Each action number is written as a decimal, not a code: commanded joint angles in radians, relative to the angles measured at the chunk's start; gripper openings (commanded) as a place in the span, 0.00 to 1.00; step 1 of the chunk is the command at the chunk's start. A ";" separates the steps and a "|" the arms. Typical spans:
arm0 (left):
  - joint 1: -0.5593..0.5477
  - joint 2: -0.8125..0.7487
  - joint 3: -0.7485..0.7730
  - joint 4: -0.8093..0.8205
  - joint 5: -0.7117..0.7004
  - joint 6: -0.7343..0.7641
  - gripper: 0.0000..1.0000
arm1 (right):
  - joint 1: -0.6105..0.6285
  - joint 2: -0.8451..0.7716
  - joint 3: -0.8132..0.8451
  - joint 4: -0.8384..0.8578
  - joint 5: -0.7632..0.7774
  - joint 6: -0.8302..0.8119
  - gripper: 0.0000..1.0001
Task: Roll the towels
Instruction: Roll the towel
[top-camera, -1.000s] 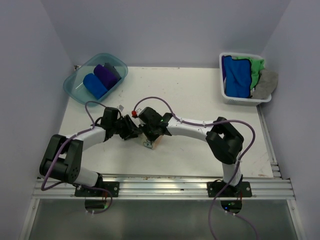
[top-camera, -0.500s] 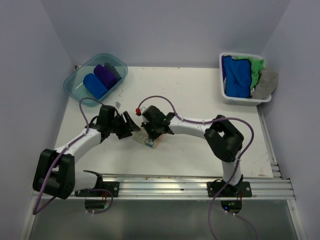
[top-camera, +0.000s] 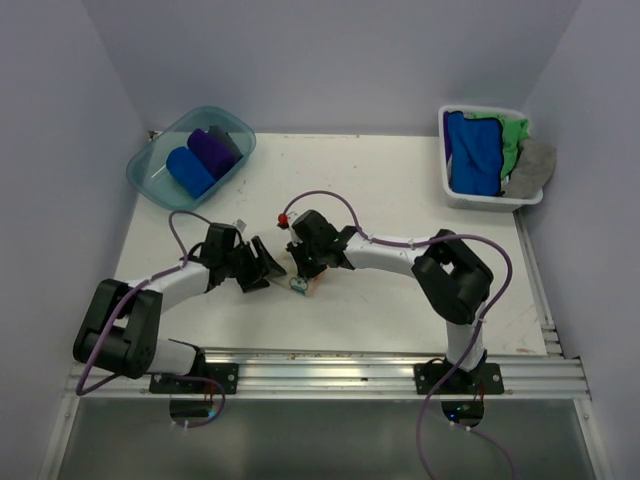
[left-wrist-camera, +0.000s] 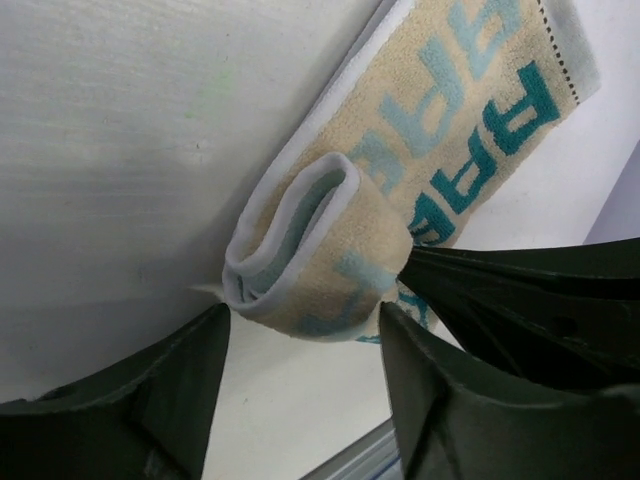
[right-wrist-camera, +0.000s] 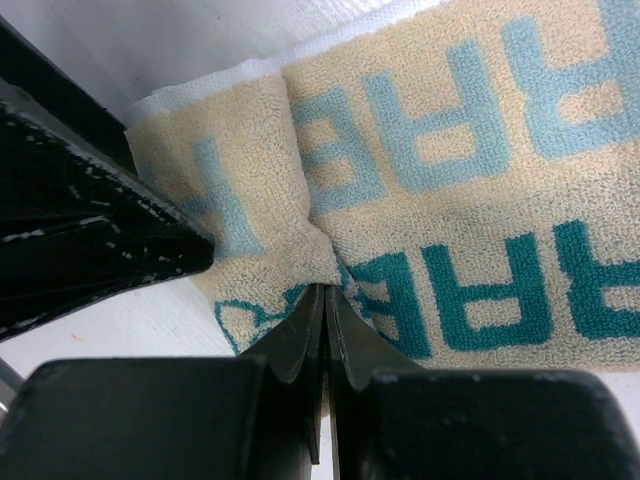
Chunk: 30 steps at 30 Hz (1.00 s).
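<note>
A cream towel with teal lettering (left-wrist-camera: 470, 110) lies on the table, its near end rolled into a loose coil (left-wrist-camera: 310, 260). From above, the cream towel (top-camera: 304, 286) peeks out between the two arms. My left gripper (left-wrist-camera: 303, 318) is open, and its fingers stand either side of the coil's end without gripping it. My right gripper (right-wrist-camera: 325, 292) is shut, its tips pressed into the crease where the coil meets the flat part (right-wrist-camera: 480, 150). More towels sit in the containers at the back.
A teal tub (top-camera: 140, 178) at the back left holds a blue roll (top-camera: 188, 170), a purple roll (top-camera: 212, 150) and a grey one behind. A white basket (top-camera: 478, 202) at the back right holds loose blue (top-camera: 470, 150), green (top-camera: 513, 138) and grey (top-camera: 530, 168) towels.
My left gripper has opened, let go of the roll and moved a little toward the front. The right gripper has stayed shut at the towel, shifting slightly.
</note>
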<state>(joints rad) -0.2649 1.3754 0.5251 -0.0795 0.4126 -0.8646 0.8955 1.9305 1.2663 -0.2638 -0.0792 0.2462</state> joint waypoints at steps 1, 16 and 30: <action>-0.019 0.031 -0.005 0.063 -0.008 -0.025 0.62 | -0.001 -0.025 -0.025 -0.012 -0.013 0.011 0.04; -0.025 0.060 0.035 0.001 -0.024 -0.017 0.29 | 0.158 -0.180 -0.088 0.055 0.286 -0.163 0.49; -0.025 0.057 0.058 -0.025 -0.026 -0.008 0.29 | 0.309 -0.149 -0.097 0.121 0.533 -0.323 0.48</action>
<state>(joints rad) -0.2848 1.4372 0.5518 -0.0975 0.4046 -0.8967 1.2034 1.8072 1.1725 -0.2043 0.3656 -0.0475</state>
